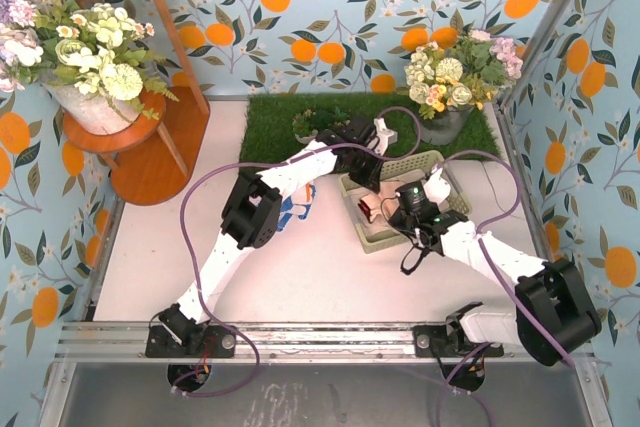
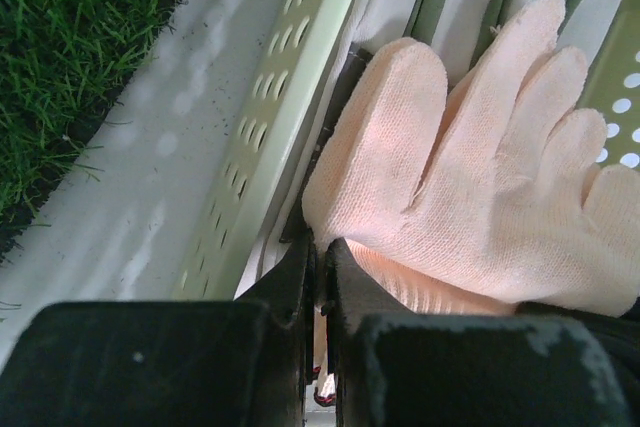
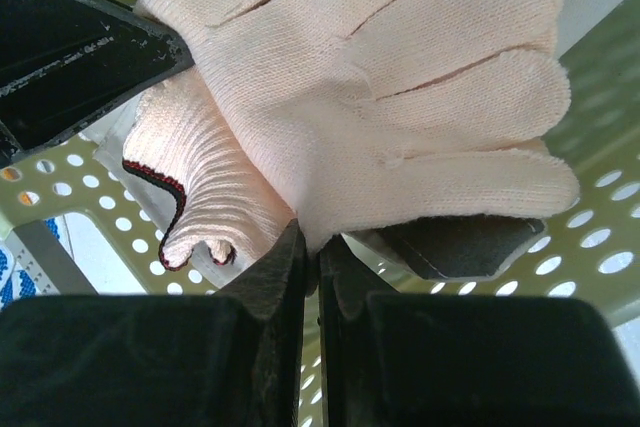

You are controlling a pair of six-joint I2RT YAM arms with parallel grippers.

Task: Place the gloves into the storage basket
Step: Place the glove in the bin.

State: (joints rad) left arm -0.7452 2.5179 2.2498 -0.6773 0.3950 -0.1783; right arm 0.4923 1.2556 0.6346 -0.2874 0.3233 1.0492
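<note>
Peach glove (image 3: 400,97) lying in the green basket (image 1: 425,160), left gripper (image 2: 320,247) and right gripper (image 3: 310,239) both pinched shut on it.

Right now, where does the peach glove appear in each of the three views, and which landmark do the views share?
Top external: the peach glove is just right of centre, small, between the two arm ends.
Left wrist: the glove fills the centre and right, fingers pointing up.
Right wrist: the glove fills the upper middle, fingers pointing right.
Shared landmark: the pale green storage basket with holed walls.
</note>
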